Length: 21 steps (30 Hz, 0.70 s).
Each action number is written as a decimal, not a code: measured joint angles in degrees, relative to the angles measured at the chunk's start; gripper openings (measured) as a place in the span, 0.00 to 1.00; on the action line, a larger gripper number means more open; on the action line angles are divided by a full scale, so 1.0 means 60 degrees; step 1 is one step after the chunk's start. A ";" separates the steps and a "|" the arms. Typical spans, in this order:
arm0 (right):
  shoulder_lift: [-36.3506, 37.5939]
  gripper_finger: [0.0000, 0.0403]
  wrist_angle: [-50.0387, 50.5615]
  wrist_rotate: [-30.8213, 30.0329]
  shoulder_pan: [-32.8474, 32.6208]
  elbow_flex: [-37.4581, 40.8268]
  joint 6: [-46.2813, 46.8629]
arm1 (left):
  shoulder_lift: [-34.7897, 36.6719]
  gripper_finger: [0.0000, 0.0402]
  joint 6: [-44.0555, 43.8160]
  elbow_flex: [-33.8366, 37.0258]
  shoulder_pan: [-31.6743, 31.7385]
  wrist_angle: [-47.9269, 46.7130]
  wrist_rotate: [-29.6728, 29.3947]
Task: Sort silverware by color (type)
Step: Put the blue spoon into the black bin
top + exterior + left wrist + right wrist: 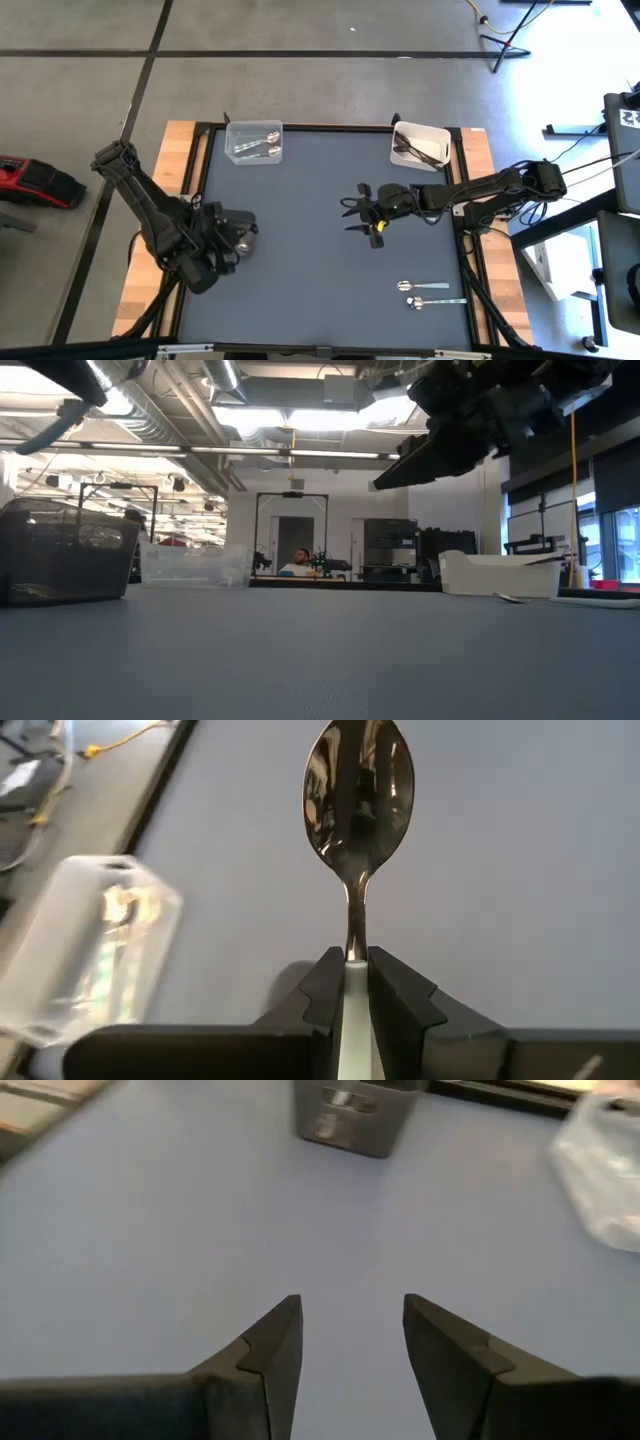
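My left gripper (355, 960) is shut on a shiny silver spoon (357, 780) over the left part of the mat (243, 236). My right gripper (353, 212) hovers open above the mat's middle (350, 1325) and holds nothing. A clear bin (255, 142) at the far edge holds silver spoons. A white bin (420, 145) at the far right holds dark utensils. Two more silver spoons (415, 287) (432, 301) lie flat on the mat near the right near corner. My left gripper pinches the spoon's handle just behind the neck (354, 942) between its two fingers. The fingers lie along the handle, which runs back between them. The bowl (357, 780) sticks out ahead of the fingertips, over the mat.
The dark mat (300, 290) has bare room in its middle and near left. The clear bin (90, 950) shows beside the held spoon in the left wrist view. Wooden table edges (180, 150) flank the mat. In the low view a person (298, 563) sits far behind the table.
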State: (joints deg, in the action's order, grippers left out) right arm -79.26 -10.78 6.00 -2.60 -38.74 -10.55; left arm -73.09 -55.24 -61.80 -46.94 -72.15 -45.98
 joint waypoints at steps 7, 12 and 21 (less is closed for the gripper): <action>0.0000 0.41 -0.0041 -0.0711 0.0464 0.0000 -0.0574 | 0.0600 0.09 -0.0207 0.1394 0.0567 -0.0491 0.1092; 0.0000 0.41 -0.0056 -0.0651 0.1105 0.0000 -0.0822 | 0.0843 0.09 -0.0216 0.2486 0.1099 -0.0435 0.2090; 0.0000 0.41 -0.0468 -0.0156 0.2224 0.0000 -0.0882 | 0.0855 0.09 -0.0193 0.3522 0.1792 0.0289 0.2474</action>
State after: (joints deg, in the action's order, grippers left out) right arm -79.26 -13.59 5.06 10.75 -38.74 -15.84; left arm -67.96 -56.40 -40.67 -36.19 -70.41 -31.14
